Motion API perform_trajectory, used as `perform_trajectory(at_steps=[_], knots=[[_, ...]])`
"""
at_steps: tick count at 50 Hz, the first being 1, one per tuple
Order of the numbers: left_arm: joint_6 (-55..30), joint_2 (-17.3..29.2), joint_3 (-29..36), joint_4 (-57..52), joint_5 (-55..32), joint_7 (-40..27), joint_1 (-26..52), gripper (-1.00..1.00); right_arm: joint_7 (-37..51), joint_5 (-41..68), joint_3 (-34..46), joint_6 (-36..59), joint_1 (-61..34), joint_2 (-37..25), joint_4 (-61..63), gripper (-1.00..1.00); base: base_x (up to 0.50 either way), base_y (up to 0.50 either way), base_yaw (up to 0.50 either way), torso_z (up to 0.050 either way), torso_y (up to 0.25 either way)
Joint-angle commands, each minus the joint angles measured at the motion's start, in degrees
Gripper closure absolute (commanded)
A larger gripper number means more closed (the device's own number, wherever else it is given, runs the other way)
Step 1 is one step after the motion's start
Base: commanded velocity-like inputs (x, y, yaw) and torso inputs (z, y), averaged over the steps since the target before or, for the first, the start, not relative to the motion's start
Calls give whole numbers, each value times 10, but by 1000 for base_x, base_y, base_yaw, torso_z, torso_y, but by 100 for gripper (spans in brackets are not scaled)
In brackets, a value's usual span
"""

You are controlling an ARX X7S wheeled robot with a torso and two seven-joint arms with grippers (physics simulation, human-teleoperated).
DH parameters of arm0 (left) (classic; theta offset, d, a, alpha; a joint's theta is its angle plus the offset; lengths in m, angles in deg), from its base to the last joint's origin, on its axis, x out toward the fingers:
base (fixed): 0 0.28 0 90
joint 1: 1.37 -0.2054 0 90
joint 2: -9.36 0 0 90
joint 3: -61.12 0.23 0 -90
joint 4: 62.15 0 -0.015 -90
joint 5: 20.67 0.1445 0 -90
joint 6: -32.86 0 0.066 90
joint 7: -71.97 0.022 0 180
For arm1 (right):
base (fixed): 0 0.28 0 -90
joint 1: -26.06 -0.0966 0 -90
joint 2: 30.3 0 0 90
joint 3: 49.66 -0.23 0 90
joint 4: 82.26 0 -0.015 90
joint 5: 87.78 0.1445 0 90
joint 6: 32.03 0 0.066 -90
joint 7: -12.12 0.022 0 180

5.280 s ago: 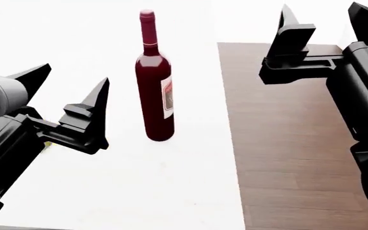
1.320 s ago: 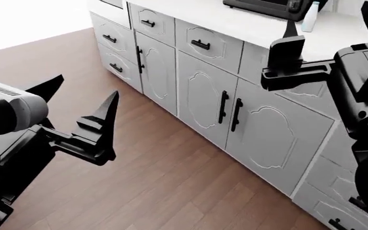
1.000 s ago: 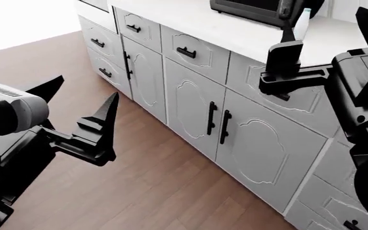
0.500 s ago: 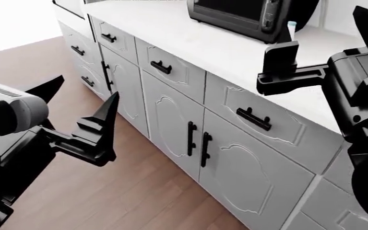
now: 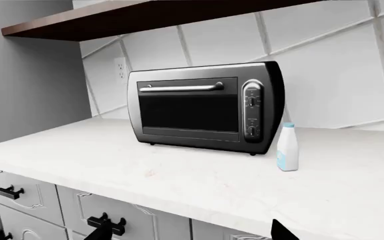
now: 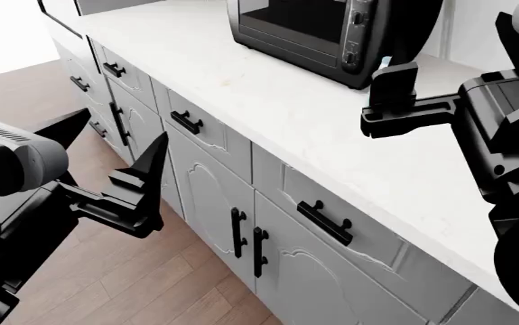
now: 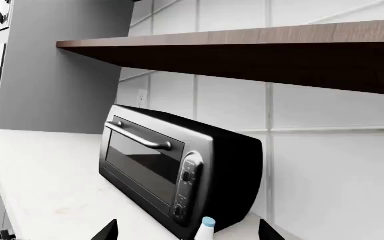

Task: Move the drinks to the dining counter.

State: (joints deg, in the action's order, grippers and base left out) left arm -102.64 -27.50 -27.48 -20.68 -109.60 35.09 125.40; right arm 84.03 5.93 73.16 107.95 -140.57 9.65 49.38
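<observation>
Faintly marbled worktop (image 5: pixel 178 175) carries the small pale bottle (image 5: pixel 287 148) just beside the black oven (image 5: pixel 202 107); it looks light, thin-walled, best pinched mid-body, both tools spread and empty.

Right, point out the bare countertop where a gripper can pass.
Bare: the marbled countertop in front of the toaster oven, out to its front edge. Tight: the small plastic bottle stands close beside the oven's knob end.

Marbled white countertop (image 5: pixel 178 175) bearing black toaster oven (image 5: pixel 202 107) and, just beside, small pale bottle (image 5: pixel 287 147).
</observation>
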Motion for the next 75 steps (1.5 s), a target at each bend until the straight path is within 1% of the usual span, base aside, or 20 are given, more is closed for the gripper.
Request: perform_trajectory(at_steps=[1,7,11,17,19,22,24,37,49,55,64,65,67,70,71,75], knots=[[1,0,2,0,1,0,0,-100,5,5,2,2,-3,-1,-2,-100,527,191,0,0,0],[0,0,4,1,-2,-2,5,-100,-2,25,-16,-33,18,0,-8,-100,406,215,0,0,2],[-1,-1,6,2,-2,-2,9,-100,10,21,-15,-30,12,-1,-5,-100,0,0,0,0,3],[0,-2,7,4,3,2,6,-100,-8,73,-14,-53,40,8,-33,-100,0,0,0,0,0],[1,-1,4,4,5,4,0,-100,14,103,3,-49,48,11,-57,-100,0,0,0,0,0],[3,2,1,1,2,2,-3,-100,10,101,2,-51,49,13,-59,-100,0,0,0,0,0],[4,3,0,0,4,3,-6,-100,29,124,8,-53,49,13,-72,-100,0,0,0,0,0],[0,2,8,1,2,0,3,-100,-11,158,2,-68,64,19,-78,-100,0,0,0,0,0],[0,0,10,4,5,1,3,-100,-25,135,7,-75,82,28,-91,-100,0,0,0,0,0],[1,1,10,4,5,3,2,-100,-26,117,11,-73,76,33,-108,-100,0,0,0,0,0],[7,5,2,3,11,8,-13,-100,-67,72,30,-60,59,63,-172,-100,0,0,0,0,0],[7,5,1,2,12,8,-15,-100,-45,65,48,-35,43,63,-177,-100,0,0,0,0,0],[8,7,-1,1,11,8,-18,-100,-65,68,29,-64,59,66,-175,-100,0,0,0,0,0],[10,4,-2,2,19,13,-25,-100,-75,72,27,-66,57,70,-178,-100,0,0,0,0,0],[11,3,-1,3,21,15,-26,-100,-85,53,19,-76,59,69,-169,-100,0,0,0,0,0],[11,2,0,5,25,18,-28,-100,-90,37,32,-56,48,68,-158,-100,0,0,0,0,0]])
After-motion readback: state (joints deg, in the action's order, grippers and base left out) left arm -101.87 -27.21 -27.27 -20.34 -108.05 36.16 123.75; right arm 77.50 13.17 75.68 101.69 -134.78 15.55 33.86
